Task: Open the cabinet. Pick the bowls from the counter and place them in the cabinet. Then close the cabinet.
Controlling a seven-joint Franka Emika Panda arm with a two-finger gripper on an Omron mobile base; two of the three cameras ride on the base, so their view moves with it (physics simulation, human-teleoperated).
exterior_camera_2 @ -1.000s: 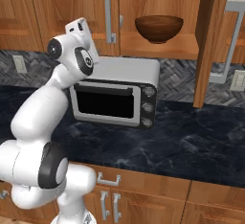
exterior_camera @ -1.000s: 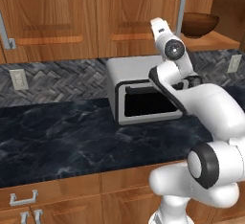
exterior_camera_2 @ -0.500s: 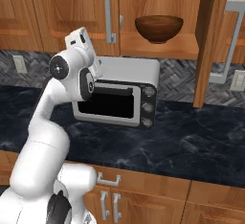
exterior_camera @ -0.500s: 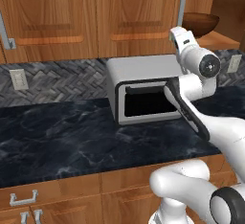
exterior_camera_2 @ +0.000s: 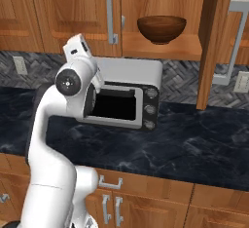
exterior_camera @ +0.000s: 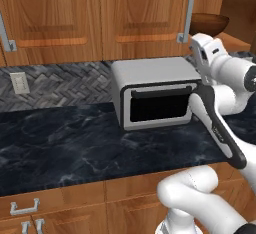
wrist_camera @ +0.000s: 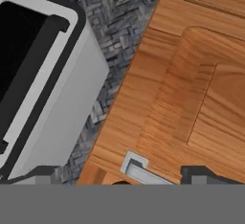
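Dark brown bowl (exterior_camera_2: 161, 28), black veined counter (exterior_camera_2: 194, 142)

No legible text, label, brand, number or sign found on any surface. The toaster oven (exterior_camera_2: 124, 98) carries three round knobs on its front panel (no markings can be made out around them).

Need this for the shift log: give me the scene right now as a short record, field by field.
cabinet: right door swung open, left door shut
shelf contents: dark brown wood bowl sitting on the wooden shelf
second bowl: cannot tell where it is
counter: black marble-look worktop carrying a silver toaster oven
gripper: open, holding nothing, facing a wooden door panel beside the toaster oven
arm: raised in front of the toaster oven
task stage: one bowl stored, cabinet not yet closed
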